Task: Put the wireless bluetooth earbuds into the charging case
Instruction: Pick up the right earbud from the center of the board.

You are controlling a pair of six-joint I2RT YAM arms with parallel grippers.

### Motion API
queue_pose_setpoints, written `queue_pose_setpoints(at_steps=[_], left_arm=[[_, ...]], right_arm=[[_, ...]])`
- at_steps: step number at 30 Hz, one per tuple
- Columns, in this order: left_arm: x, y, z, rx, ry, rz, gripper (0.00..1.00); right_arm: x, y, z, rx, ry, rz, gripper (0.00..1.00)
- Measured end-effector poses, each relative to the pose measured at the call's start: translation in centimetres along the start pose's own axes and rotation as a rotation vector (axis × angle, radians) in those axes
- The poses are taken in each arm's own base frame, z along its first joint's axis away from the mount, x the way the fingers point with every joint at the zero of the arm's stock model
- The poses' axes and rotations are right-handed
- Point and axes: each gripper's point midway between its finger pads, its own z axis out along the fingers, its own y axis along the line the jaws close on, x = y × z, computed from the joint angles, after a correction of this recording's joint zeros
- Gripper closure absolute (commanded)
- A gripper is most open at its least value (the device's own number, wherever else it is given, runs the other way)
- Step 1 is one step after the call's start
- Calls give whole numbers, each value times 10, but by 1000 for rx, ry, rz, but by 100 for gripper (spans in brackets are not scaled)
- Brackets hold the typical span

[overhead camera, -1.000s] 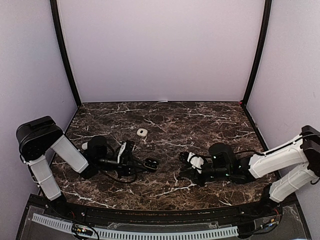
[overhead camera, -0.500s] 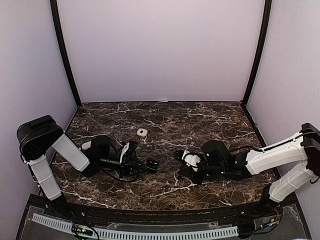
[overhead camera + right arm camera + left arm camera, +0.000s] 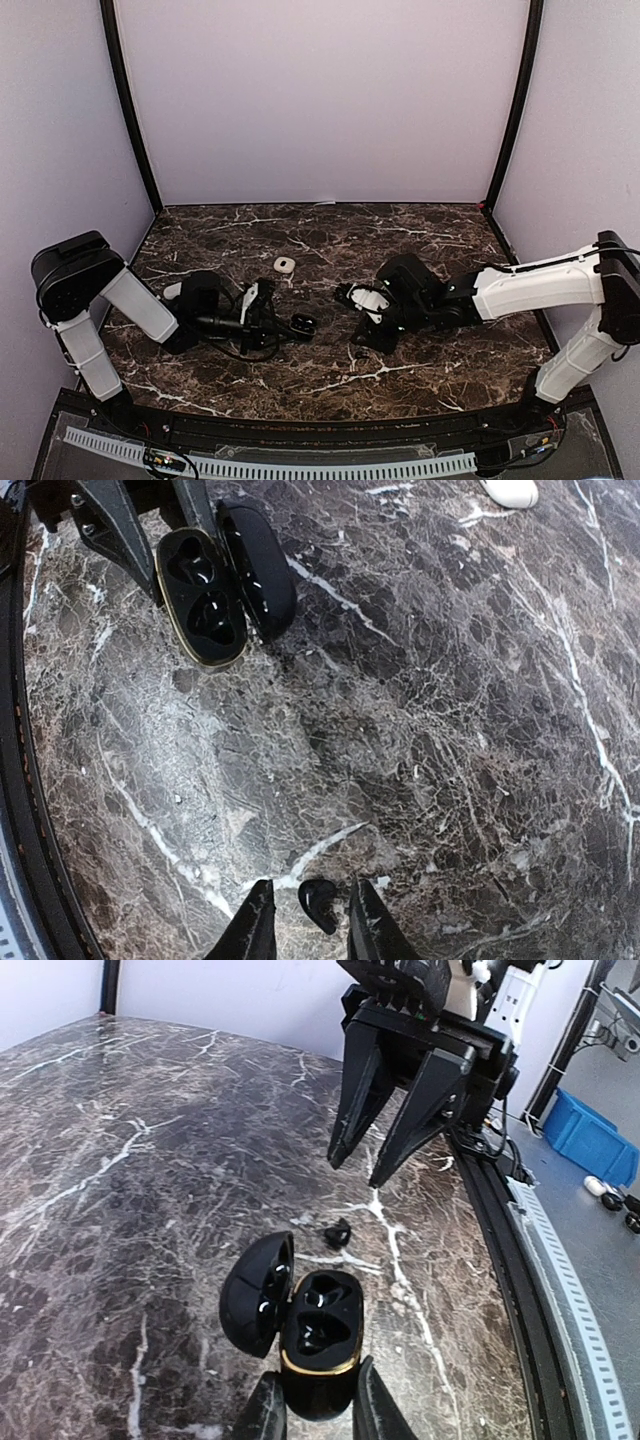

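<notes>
Now we see the left claw (image 3: 315, 1388) pinching the glossy black clamshell charging case (image 3: 318, 1335), lid open, at the bottom centre of its wrist view. Just beyond it, one small black plastic earbud (image 3: 338, 1230) lies on the dark marble table (image 3: 150, 1210). Our right claw (image 3: 311, 898) hangs spread, a finger either side of that earbud. A small white rounded object (image 3: 285, 264) sits apart, just below and left of centre in the top view.
</notes>
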Motion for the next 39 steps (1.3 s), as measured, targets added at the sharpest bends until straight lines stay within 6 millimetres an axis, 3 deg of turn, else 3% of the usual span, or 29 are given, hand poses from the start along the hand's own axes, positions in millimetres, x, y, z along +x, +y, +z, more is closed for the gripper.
queue_pose_setpoints(at_steps=[6, 15, 25, 39], left_arm=[[-2, 14, -10, -95, -15, -4, 100], [-6, 33, -34, -231, -63, -32, 100], [-13, 36, -39, -264, -90, -26, 100], [-12, 43, -45, -290, -93, -35, 100]], right_arm=[[-16, -2, 3, 3, 103, 72, 70], [-23, -6, 19, 14, 279, 121, 66], [-1, -3, 33, 46, 470, 91, 65], [31, -3, 36, 72, 630, 27, 68]])
